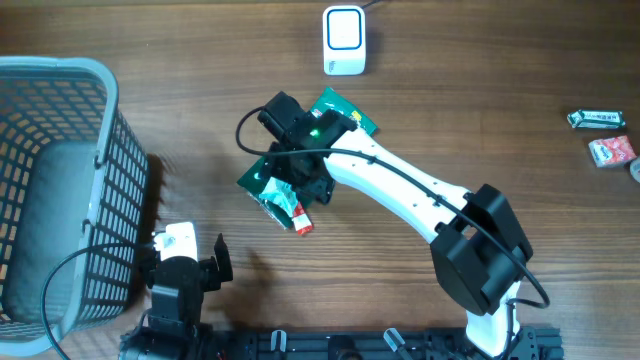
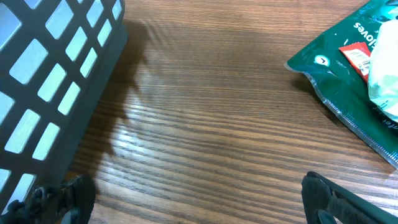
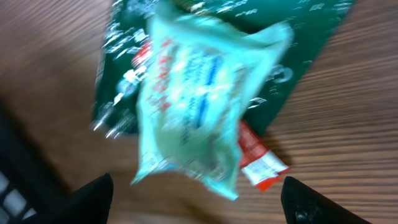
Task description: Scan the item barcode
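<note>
Pale packet (image 3: 199, 99) on the dark green pouch (image 3: 292, 56), straddled untouched by the wide-spread right gripper (image 3: 202, 202); left gripper (image 2: 202, 199) beside the basket, likewise spread, holding nothing.

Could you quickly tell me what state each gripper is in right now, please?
Left gripper: open, holding nothing.
Right gripper: open, poised over the pale plastic packet, not gripping it.
</note>
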Available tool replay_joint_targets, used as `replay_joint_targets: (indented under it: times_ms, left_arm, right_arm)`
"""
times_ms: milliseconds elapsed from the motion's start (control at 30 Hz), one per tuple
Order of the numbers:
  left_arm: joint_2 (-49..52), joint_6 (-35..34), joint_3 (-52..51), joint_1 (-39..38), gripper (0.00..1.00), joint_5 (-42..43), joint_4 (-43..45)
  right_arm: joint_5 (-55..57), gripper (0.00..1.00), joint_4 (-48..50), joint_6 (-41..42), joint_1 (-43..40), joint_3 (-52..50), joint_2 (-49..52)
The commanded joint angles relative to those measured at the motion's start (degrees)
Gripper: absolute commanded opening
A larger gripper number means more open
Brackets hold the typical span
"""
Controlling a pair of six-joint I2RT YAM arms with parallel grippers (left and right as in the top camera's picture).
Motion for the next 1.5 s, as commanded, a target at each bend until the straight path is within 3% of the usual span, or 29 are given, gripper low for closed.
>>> replay_joint_targets:
  times_ms: [0, 167, 267, 500, 667, 700, 767, 867, 900, 933, 1000, 1033, 1267, 1367, 1467]
  left_arm:
    - [-0.3, 1.1, -0.6, 0.3, 1.0, 0.5, -0.1]
    - [-0.3, 1.1, -0.6, 0.3, 1.0, 0.5, -0.1]
    - [-0.3, 1.1, -0.6, 0.3, 1.0, 0.5, -0.1]
    - [-0.3, 1.1, -0.6, 0.3, 1.0, 0.5, -0.1]
    - [-0.3, 1.1, -0.6, 0.3, 1.0, 0.5, -0.1]
    - [-0.3, 1.1, -0.6, 0.3, 1.0, 0.5, -0.1]
    - [-0.3, 1.1, -0.6, 0.3, 1.0, 0.5, -0.1]
    - [-0.3, 1.1, -0.6, 0.3, 1.0, 0.5, -0.1]
    - [-0.3, 1.1, -0.6, 0.3, 1.0, 0.5, -0.1]
    - [-0.3, 1.1, -0.6, 0.3, 1.0, 0.5, -0.1]
    - [-0.3, 1.1, -0.6, 0.3, 1.0, 0.5, -0.1]
    - [-0.3, 1.1, -0.6, 0.3, 1.0, 0.5, -0.1]
    - [-0.3, 1.1, -0.6, 0.3, 1.0, 0.5, -0.1]
    - [-0.3, 1.1, -0.6, 0.3, 1.0, 0.5, -0.1]
    - [-0.3, 1.1, -0.6, 0.3, 1.0, 0.5, -0.1]
  right_arm:
    - [5.7, 0.87, 0.4, 6.8, 0.0, -4.0, 0.6]
    - [5.8, 0.86, 6.5, 6.6, -0.2, -8.7, 0.6]
    - [5.0, 0.79, 8.7, 6.7, -0.2, -9.7, 0.6]
    - [3.7, 0.74, 13.3, 6.7, -0.2, -10.8, 2.9]
    - [4.4, 0.43, 14.3, 6.6, -0.2, -11.4, 4.0]
    - [4.9, 0.31, 14.4, 6.7, -0.2, -11.4, 4.0]
    - [5.6, 0.17, 14.5, 6.6, -0.2, -11.4, 4.0]
    - [6.2, 0.05, 14.5, 6.5, -0.2, -11.4, 4.0]
    - [6.6, 0.04, 14.5, 6.5, -0.2, -11.4, 4.0]
    - [6.7, 0.12, 14.5, 6.5, -0.2, -11.4, 4.0]
    - [7.5, 0.59, 14.4, 6.5, -0.2, -11.4, 4.0]
    - [7.9, 0.66, 14.4, 6.5, -0.2, -11.4, 4.0]
    - [8.9, 0.71, 16.9, 6.6, -0.2, -13.7, 4.0]
    - [8.4, 0.54, 17.5, 4.3, -0.2, -13.8, 3.8]
    - [7.6, 0.62, 18.3, 0.2, -0.2, -13.7, 1.6]
